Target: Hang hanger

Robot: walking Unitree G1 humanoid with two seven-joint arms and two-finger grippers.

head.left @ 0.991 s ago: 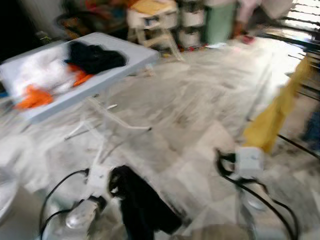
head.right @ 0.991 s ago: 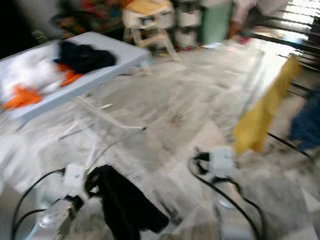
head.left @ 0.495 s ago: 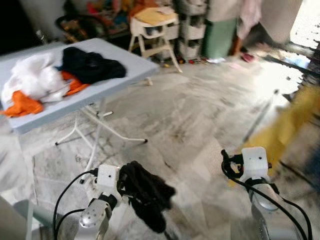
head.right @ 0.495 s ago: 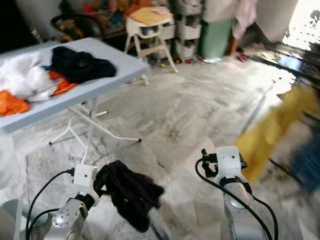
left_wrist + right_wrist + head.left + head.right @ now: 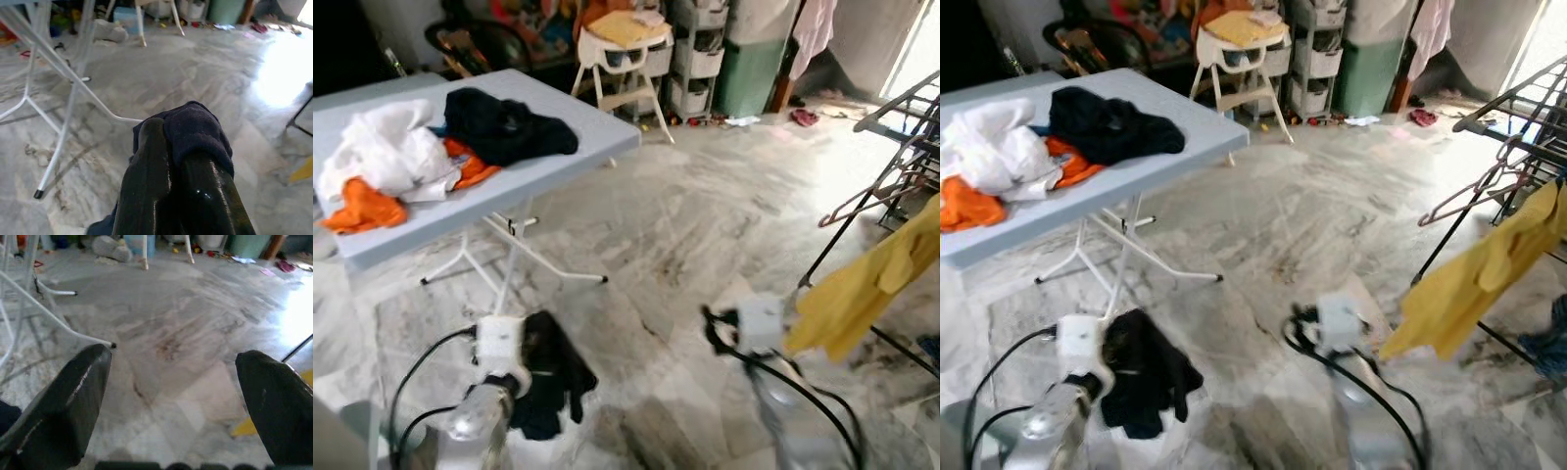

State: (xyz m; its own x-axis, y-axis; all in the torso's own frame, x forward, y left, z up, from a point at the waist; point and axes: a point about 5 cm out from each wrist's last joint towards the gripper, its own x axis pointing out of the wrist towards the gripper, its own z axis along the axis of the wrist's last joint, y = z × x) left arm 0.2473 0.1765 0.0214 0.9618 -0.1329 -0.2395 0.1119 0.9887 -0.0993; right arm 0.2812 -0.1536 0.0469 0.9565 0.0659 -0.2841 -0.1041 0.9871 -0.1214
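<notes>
My left gripper [image 5: 171,139] is shut on a dark navy garment [image 5: 195,129], which dangles off the left wrist [image 5: 499,341] as a black bundle [image 5: 548,377] just above the floor. My right gripper [image 5: 178,382] is open, its two fingers [image 5: 63,401] spread wide over bare marble with nothing between them. A thin pinkish hanger [image 5: 862,201] hangs empty from the drying rack [image 5: 901,103] at the right. Beside and below the hanger, a yellow garment [image 5: 871,284] droops off the rack, close to my right wrist [image 5: 759,321].
A light blue folding table [image 5: 597,132] stands at the left with white, orange and black clothes [image 5: 504,122] piled on it; its white legs [image 5: 509,274] splay onto the floor. A high chair [image 5: 622,49], shelves and a green bin line the back wall. Marble floor [image 5: 705,225] lies between table and rack.
The view has swung and sharpened, bringing the rack and hanger into sight. The dark garment now hangs closer to the left wrist. Both grippers keep their states.
</notes>
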